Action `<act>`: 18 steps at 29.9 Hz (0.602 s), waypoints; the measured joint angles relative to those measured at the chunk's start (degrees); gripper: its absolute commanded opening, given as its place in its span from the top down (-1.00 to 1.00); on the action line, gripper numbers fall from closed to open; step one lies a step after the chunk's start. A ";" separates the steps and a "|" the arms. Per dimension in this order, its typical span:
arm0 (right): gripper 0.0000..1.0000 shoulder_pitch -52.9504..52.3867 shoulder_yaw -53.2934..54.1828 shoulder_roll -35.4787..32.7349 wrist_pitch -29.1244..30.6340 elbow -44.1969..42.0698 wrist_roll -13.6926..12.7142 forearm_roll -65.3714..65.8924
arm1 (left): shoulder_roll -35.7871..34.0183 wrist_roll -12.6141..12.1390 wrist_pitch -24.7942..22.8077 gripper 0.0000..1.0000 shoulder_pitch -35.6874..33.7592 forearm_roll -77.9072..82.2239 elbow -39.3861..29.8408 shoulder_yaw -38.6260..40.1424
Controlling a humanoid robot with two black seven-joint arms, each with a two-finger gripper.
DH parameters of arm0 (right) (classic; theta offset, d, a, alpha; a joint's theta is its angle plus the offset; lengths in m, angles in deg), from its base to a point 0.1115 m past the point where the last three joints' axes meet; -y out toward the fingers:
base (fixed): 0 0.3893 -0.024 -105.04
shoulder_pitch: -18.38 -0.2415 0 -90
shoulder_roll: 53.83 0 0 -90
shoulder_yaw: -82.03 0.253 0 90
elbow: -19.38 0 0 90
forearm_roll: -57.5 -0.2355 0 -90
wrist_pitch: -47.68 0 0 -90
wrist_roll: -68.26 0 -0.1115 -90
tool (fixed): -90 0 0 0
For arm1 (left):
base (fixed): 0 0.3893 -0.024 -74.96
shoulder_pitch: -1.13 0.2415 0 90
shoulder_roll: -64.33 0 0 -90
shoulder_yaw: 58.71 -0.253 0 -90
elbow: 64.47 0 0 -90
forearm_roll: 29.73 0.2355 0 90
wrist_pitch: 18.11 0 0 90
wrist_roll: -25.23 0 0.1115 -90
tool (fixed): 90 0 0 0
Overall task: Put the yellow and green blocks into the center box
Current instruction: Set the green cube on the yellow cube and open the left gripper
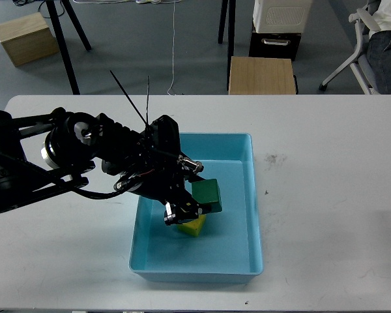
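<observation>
My left gripper [197, 199] reaches from the left over the light blue box [251, 195] and is shut on the green block [206, 193]. It holds the block over the box, well above the floor. The yellow block [194, 226] lies on the box floor directly below the gripper and is partly hidden by the gripper and the green block. My right gripper is out of view.
The box stands in the middle of a white table [326, 169]. Beyond the far table edge are a wooden stool [262, 75], a cardboard box [26, 38], a black stand leg [64, 39] and an office chair [368, 39].
</observation>
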 measured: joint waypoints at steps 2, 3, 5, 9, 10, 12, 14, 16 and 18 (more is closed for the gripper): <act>-0.97 0.00 0.00 0.05 0.00 0.00 0.00 -0.01 | 0.01 0.01 0.00 0.21 0.78 0.00 0.15 -0.27; -0.97 0.00 0.00 0.06 0.00 0.00 0.00 -0.01 | 0.00 0.00 0.00 0.19 1.37 0.00 0.19 -0.27; -0.97 0.00 0.00 0.07 0.00 -0.11 0.00 -0.01 | -0.02 0.01 0.00 0.10 2.46 0.00 0.24 -0.30; -0.97 0.00 0.00 0.08 0.00 -0.56 0.00 -0.01 | -0.04 0.01 0.00 -0.18 3.50 0.00 0.46 0.04; -0.97 0.00 0.00 0.08 0.00 -0.58 -0.01 -0.01 | -0.01 0.00 0.00 -0.27 3.55 0.00 0.49 0.17; -0.97 0.00 0.00 0.09 0.00 -0.60 -0.01 -0.01 | 0.02 0.01 0.00 -0.37 3.67 0.00 0.63 0.18; -0.97 0.00 0.00 0.13 0.00 -0.61 0.00 -0.01 | 0.04 0.02 0.00 -0.43 3.75 -0.01 1.08 0.03; -0.97 0.00 0.00 0.13 0.00 -0.61 0.00 -0.05 | 0.04 0.00 0.00 -0.51 3.78 -0.01 2.00 0.00; -0.97 0.00 0.00 0.12 0.00 -0.61 0.00 -0.07 | 0.04 0.00 0.00 -0.60 3.81 -0.01 2.90 0.00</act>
